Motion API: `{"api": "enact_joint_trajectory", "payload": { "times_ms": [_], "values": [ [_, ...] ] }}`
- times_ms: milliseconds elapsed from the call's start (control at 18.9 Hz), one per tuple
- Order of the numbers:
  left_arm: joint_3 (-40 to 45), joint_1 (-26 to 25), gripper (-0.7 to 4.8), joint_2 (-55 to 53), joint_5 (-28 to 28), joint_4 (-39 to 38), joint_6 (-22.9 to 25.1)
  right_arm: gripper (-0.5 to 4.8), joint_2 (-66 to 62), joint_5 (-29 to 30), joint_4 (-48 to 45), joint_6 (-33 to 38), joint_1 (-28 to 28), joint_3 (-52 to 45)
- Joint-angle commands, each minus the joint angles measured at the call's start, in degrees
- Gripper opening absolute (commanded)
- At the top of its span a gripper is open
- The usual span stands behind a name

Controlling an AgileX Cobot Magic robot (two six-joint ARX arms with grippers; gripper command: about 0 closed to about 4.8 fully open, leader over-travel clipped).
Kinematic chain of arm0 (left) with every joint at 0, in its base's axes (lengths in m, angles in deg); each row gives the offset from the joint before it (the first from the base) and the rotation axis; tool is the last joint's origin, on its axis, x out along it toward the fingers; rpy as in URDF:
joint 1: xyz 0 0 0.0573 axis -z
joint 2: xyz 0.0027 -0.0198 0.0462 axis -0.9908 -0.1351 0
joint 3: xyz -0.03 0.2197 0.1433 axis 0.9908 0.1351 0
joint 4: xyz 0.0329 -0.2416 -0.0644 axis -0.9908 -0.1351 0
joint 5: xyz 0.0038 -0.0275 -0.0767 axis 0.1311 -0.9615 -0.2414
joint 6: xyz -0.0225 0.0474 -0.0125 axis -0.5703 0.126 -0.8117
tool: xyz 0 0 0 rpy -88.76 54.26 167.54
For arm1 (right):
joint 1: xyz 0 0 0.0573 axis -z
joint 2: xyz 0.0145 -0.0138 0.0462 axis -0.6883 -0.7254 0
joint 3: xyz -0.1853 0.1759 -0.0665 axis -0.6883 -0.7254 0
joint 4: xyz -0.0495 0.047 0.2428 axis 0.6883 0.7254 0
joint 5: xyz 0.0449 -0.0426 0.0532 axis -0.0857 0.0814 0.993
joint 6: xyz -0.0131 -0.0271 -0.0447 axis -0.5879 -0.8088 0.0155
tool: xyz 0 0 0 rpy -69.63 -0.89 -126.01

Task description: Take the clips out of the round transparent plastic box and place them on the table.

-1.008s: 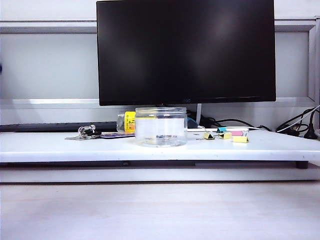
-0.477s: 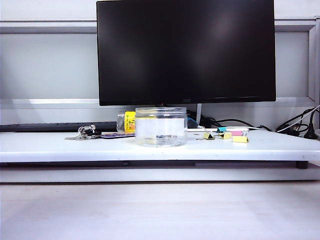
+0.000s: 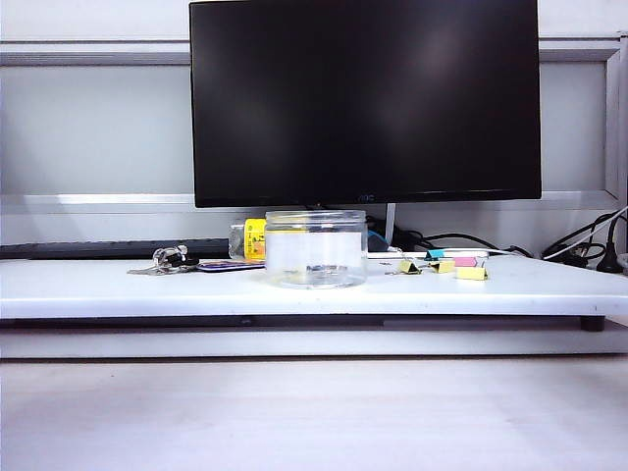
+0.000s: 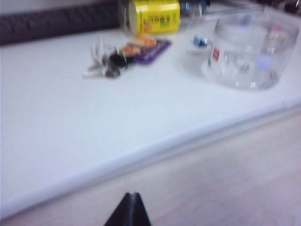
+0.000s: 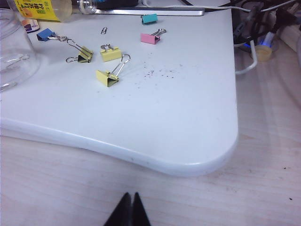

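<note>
Nothing shifted; both fingers closed, off table.

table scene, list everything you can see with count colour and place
table: one, white, long board on a pale wood surface
jar: one, clear, mid-table
yellow clips: three, right of the jar
small clips: pink, teal and blue, one each, behind the yellow ones
keys: one silvery bunch, left of the jar
bottle: one, yellow label, lying behind the jar
monitor: one, black, at the back
left gripper: shut, before the table edge
right gripper: shut, before the table's right corner
</note>
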Motion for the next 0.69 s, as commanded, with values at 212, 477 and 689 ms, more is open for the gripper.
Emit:
{"api": "enact_joint_trajectory", "payload": {
  "times_ms": [212, 477, 689],
  "values": [
    [0.11, -0.02, -0.06, -0.02, -0.39, -6.03, 0.44, -0.01, -0.02, 0.02, -0.15, -0.13, 0.00, -0.20],
    [0.11, -0.04, -0.06, -0.02, -0.26, -5.99, 0.44, -0.01, 0.02, 0.00, -0.17, -0.15, 0.04, -0.20],
    [0.11, -0.04, -0.06, -0.02, -0.26, -5.99, 0.44, -0.01, 0.02, 0.00, -0.17, -0.15, 0.04, -0.20]
  ]
}}
